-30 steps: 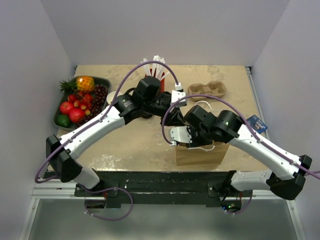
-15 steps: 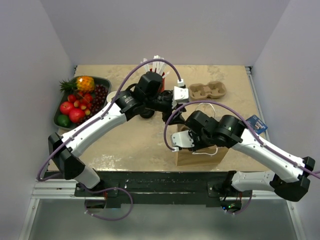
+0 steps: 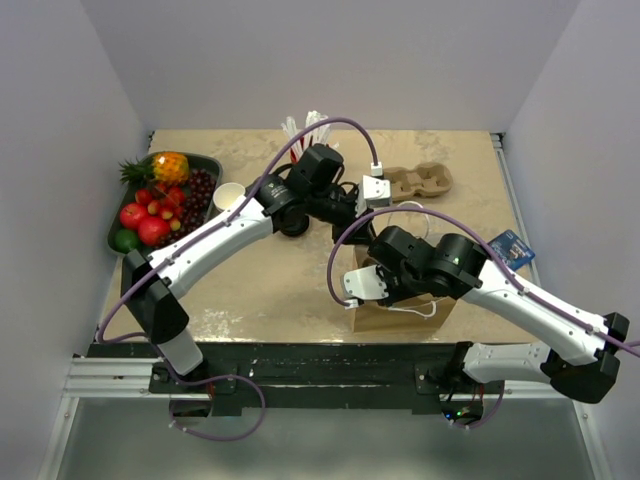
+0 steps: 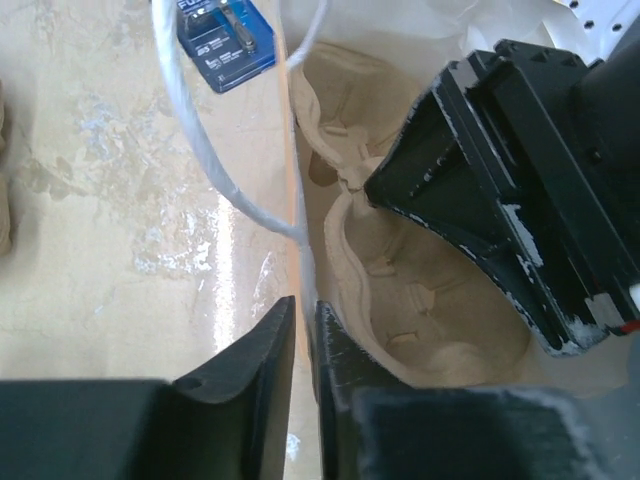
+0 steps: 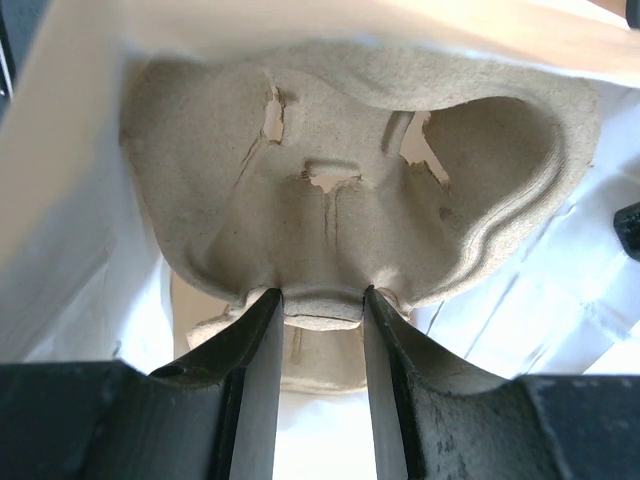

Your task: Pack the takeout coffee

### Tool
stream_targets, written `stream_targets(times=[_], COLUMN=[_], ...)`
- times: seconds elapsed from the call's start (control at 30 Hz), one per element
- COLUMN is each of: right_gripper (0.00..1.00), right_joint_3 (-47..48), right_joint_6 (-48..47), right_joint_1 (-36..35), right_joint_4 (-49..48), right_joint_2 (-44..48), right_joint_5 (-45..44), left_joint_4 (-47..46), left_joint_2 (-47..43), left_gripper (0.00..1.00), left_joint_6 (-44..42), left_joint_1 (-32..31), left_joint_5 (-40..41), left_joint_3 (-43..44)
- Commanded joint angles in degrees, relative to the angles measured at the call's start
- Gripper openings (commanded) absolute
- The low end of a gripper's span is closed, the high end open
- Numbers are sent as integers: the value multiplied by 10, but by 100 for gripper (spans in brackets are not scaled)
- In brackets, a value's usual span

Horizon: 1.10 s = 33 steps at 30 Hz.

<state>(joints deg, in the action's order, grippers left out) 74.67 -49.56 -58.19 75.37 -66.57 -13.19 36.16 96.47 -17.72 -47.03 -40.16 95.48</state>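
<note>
Takeout coffee (image 3: 293, 225) upright on table (image 3: 270, 290), under left forearm (only black lid shows). Lies behind left pincer (image 4: 305, 305), which faces away, fingers nearly closed astride bag (image 3: 400, 315) rim; grip: cannot tell. Right pincer (image 5: 320, 295) clamps pulp carrier (image 5: 350, 190) inside bag. Left arm nearer.

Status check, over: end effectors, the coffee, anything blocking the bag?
Left end effector pinching paper bag rim. Right end effector shut on cup carrier inside bag. Takeout coffee on table, unpacked. Both end effectors crowd bag mouth.
</note>
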Motion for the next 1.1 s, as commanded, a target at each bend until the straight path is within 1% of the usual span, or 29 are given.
stream_targets(times=[0.0, 0.03, 0.07, 0.3, 0.4, 0.53, 0.67, 0.77, 0.87, 0.93, 1.07], right_gripper=[0, 0, 0, 0, 0, 0, 0, 0, 0, 0, 0], right_joint_3=[-5, -3, -1, 49, 64, 57, 35, 12, -30, -47, -65], right_joint_6=[-8, -5, -4, 36, 66, 93, 100, 94, 59, 41, 10], right_joint_1=[-4, -4, -5, -4, -4, -4, -4, -4, -4, -4, -5], right_joint_4=[4, 5, 9, 45, 64, 65, 50, 16, -25, -37, -57], right_joint_2=[12, 11, 9, -20, -32, -32, -23, -15, -1, -1, -14], right_joint_5=[-22, -23, -24, -20, 4, 35, 53, 52, 36, 25, 35], left_joint_4=[4, 4, 5, 1, -11, -45, -52, -55, -52, -50, -44], left_joint_2=[-8, -11, -18, -73, -108, -166, -178, -182, -182, -175, -166], left_gripper=[11, 7, 0, 0, 0, 0, 0, 0, 0, 0, 0], left_joint_6=[-12, -13, -13, -20, -19, -15, -28, -43, -47, -50, -53], left_joint_1=[-2, -3, -3, -3, -3, -3, -1, 1, 4, 5, 6], left_joint_5=[-26, -30, -30, -30, -25, -13, -12, -15, -31, -41, -59], left_joint_3=[28, 27, 26, -15, -62, -122, -149, -159, -159, -155, -144])
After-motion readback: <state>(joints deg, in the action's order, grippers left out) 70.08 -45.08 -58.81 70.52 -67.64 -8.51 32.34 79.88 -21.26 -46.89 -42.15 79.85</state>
